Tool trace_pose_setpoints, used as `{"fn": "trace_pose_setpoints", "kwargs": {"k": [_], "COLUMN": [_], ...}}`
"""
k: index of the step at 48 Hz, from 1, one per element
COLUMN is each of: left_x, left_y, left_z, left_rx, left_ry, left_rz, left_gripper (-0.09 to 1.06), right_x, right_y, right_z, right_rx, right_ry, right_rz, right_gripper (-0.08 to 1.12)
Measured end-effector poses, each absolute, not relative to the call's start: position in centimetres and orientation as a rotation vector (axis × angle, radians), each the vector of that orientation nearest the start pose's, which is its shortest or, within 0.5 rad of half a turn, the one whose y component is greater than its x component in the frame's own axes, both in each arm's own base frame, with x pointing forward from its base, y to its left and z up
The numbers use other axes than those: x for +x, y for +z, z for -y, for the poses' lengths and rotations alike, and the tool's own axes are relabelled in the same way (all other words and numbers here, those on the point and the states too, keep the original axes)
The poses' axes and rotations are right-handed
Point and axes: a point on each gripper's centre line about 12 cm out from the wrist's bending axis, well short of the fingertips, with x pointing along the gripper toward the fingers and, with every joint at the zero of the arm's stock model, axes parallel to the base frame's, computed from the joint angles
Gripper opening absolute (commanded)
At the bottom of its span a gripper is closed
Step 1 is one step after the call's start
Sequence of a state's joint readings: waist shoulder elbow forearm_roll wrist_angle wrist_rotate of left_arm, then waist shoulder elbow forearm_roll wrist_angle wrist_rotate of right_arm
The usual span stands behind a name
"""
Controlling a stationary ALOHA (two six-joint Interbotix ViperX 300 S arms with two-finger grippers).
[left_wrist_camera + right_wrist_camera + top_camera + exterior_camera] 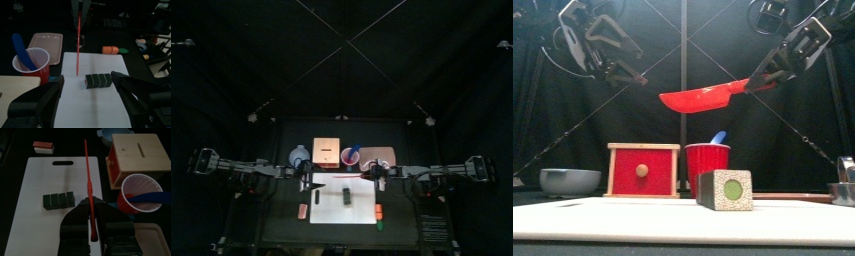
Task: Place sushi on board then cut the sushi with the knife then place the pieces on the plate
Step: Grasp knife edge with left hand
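Observation:
The sushi roll (345, 196), several dark green blocks joined together, lies on the white board (329, 210). In the front view the sushi roll (726, 189) shows its green end. My right gripper (90, 210) is shut on the red knife (88, 183). It holds the red knife (704, 97) in the air above the board, blade pointing left. My left gripper (88, 79) is open, high in the air and well away from the sushi roll (99, 80). The pink tray (376, 157) lies behind the board on the right.
Behind the board stand the wooden box (644, 170), the red cup (707, 165) with the blue knife (718, 138), and the blue-grey bowl (569, 181). Small toy foods lie left (303, 210) and right (381, 212) of the board.

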State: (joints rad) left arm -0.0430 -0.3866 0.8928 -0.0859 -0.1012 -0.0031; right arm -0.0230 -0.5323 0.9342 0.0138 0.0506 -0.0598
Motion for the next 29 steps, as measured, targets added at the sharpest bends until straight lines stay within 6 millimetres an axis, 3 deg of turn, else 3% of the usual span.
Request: {"fn": "trace_pose_setpoints", "kwargs": {"k": [15,29], "left_x": [34.5,36.2], "left_y": [21.6,20.6], "left_z": [1.4,0.9], "left_rx": [-0.081,-0.067], "left_ry": [-0.012,0.0], "left_rz": [-0.518,-0.553], "left_gripper": [1.03,1.0], "right_x": [28.4,29.1], "right_y": [24.3,22.8], "right_z": [0.3,-0.3], "right_rx": [-0.043,-0.048], "right_ry": [0.002,0.023], "right_rz": [-0.456,-0.507], "right_gripper": [0.34,0.34]}}
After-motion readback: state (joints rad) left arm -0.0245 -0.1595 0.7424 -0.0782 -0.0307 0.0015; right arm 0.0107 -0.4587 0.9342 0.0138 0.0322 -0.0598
